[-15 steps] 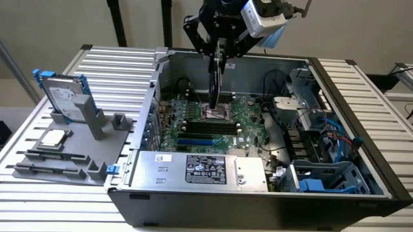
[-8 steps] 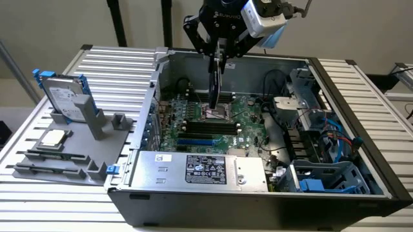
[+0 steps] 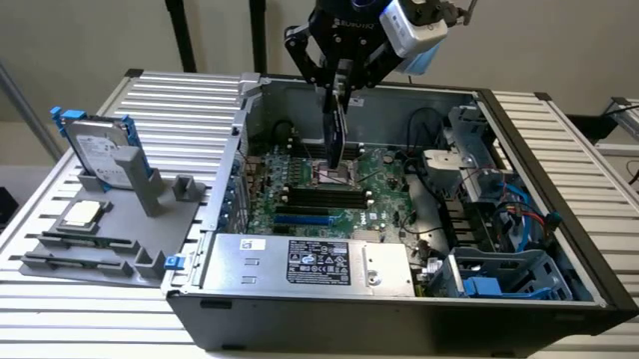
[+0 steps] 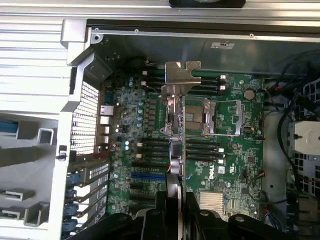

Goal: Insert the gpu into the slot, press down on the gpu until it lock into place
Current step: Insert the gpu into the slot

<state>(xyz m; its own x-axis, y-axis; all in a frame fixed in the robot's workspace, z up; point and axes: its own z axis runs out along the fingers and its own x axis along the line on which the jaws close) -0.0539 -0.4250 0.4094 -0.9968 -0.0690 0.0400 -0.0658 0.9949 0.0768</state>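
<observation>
- Hanging over the open case (image 3: 299,329), the gripper (image 3: 337,96) was seen with its jaws partly closed, clamped on the upper edge of the gpu (image 3: 337,138).
- Gpu: held upright and edge-on, its lower end over the socket area at the middle of the motherboard (image 3: 384,187). Its metal bracket (image 4: 182,75) was recorded in the wrist view.
- Slot (image 3: 302,221): blue strip, unoccupied, set between the memory slots (image 3: 325,198) and the power supply (image 3: 310,262), apart from the gpu.
- Power supply: silver box, mounted inside the case against its near wall.
- Hard drive (image 3: 95,149): blue-framed, stood upright on a grey tray (image 3: 110,247) outside the case, at the exterior view's left.
</observation>
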